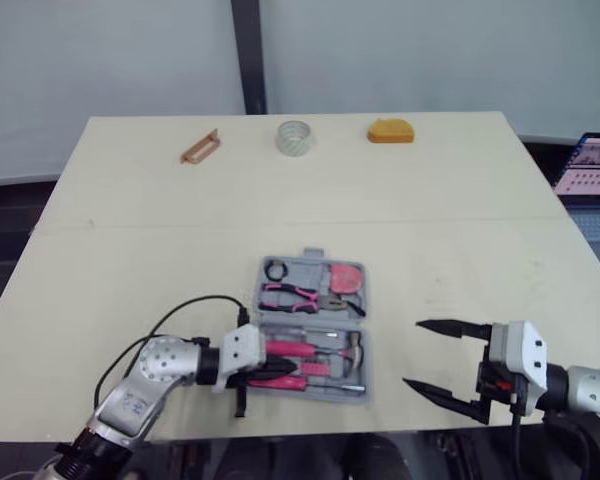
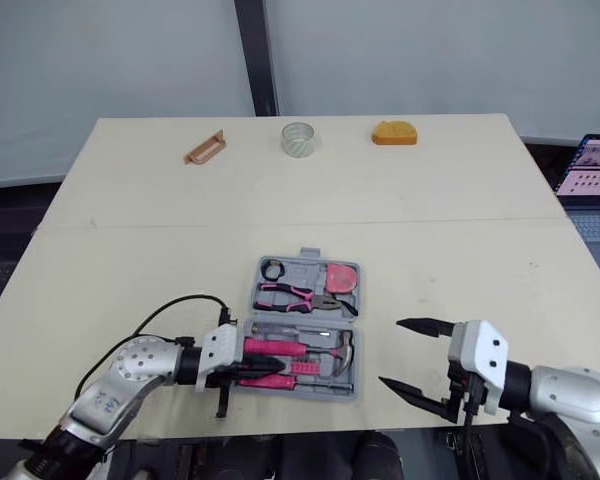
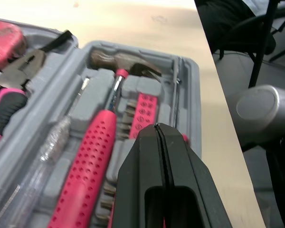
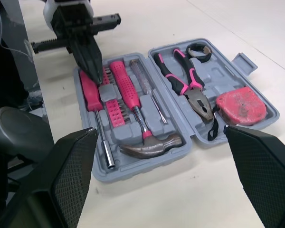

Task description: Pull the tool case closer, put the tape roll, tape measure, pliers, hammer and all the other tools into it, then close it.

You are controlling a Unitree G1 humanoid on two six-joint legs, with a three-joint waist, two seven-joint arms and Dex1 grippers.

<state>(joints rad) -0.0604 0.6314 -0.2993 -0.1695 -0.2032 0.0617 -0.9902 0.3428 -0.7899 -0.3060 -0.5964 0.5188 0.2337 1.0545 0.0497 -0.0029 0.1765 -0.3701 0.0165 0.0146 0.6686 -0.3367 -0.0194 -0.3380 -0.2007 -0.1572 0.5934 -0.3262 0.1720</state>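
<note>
Table (image 1: 130, 250) front edge runs just below the tool case (image 4: 152, 170), at lower centre of the head view, so you have little margin there. There's wide bare tabletop behind the case and on both sides. Case lies open and flat, with hammer (image 4: 133, 107), pliers (image 4: 185, 83) and red tape measure (image 4: 241, 105) seated in it. Your left gripper (image 3: 156, 128) is clenched, fingers pressed together with nothing visible between them. Its tips are over the case's near half, between the pink screwdriver (image 4: 89, 92) and the hammer handle; can't tell if they touch. Right gripper (image 1: 412, 353) sits lower right, spread wide and empty, beside the case's right side with a clear gap. Along the far edge: brown handle-shaped piece (image 1: 200, 148) upper left, clear tape roll (image 1: 294, 137) top centre, orange item (image 1: 391, 131) right of it, all well apart from case and grippers. Laptop (image 1: 592, 165) is off the table's right edge.
</note>
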